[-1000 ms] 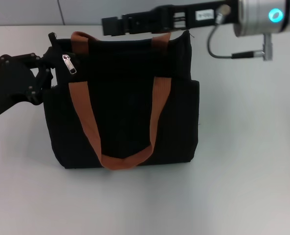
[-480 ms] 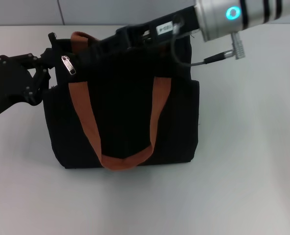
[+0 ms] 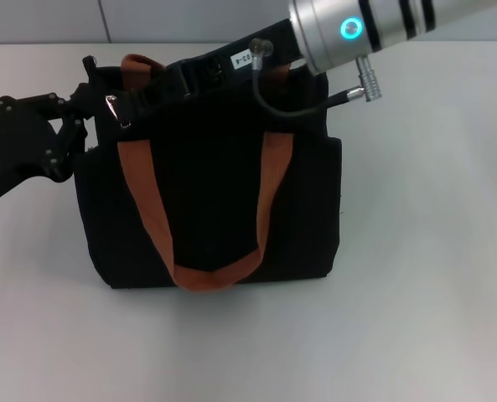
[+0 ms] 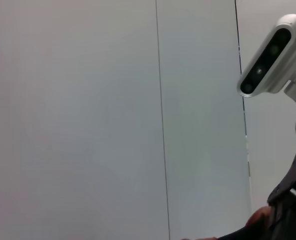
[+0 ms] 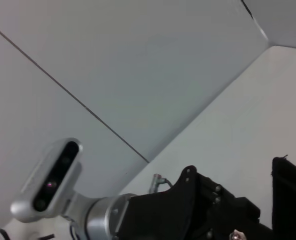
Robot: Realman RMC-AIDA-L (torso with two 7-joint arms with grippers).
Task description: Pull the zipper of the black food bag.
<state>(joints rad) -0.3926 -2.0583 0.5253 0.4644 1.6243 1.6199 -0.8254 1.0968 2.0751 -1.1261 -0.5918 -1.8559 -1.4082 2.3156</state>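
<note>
The black food bag [image 3: 210, 180] stands upright on the white bench [image 3: 416, 276], its orange-brown handles [image 3: 147, 209] draped down the front. The zipper [image 3: 114, 107] sits at the bag's top left corner. The right pincer [image 3: 139, 99] reaches across the bag's top and lies just beside the tab; whether its fingers grip it cannot be told. The left pincer [image 3: 79, 113] presses against the bag's upper left edge, its opening likewise unclear.

Robot test bench in a plain lab room

A bare pale-grey counter [image 3: 432, 276] meets smooth grey wall panels [image 4: 88, 100] split by thin seams; a grey-cased camera [image 4: 267, 62] rides one arm, and nothing domestic or commercial shows anywhere around.
</note>
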